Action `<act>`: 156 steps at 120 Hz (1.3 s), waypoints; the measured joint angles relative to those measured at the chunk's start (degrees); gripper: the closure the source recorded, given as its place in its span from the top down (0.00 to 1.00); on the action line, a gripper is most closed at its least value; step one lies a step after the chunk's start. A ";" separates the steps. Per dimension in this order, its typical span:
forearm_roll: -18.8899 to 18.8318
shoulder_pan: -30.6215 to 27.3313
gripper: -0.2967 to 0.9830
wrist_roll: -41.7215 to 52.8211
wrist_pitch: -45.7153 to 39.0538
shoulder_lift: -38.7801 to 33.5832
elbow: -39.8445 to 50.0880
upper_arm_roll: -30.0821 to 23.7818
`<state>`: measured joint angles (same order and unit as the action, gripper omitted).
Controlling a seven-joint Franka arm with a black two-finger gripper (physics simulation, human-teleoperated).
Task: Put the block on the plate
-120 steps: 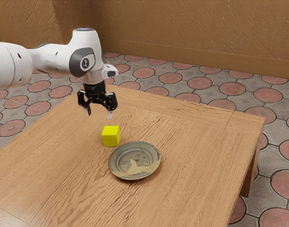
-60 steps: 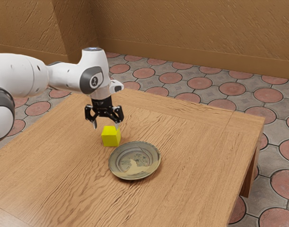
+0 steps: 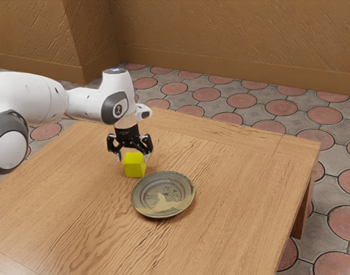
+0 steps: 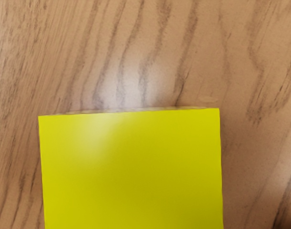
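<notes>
While the claw (image 3: 132, 158) hangs spread apart, pointing downward, the yellow block (image 3: 134, 167) is right beneath it, resting on the wooden surface (image 3: 238, 189) just beside the round, patterned plate (image 3: 163, 195).

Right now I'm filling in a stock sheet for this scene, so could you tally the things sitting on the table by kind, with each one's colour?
Block, yellow: 1
Plate, grey-green with a pale tan patch: 1
Total: 2
</notes>
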<state>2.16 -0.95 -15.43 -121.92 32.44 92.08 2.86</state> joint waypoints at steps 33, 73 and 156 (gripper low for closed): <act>0.11 -0.86 0.77 -0.17 -1.42 2.03 -0.30 -0.22; 0.07 -0.90 0.70 -0.07 -2.48 2.85 -0.37 -0.39; -0.05 -0.55 0.58 -0.31 -2.74 2.18 -0.38 -0.34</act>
<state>2.12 -1.50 -15.74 -124.65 34.61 91.70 2.51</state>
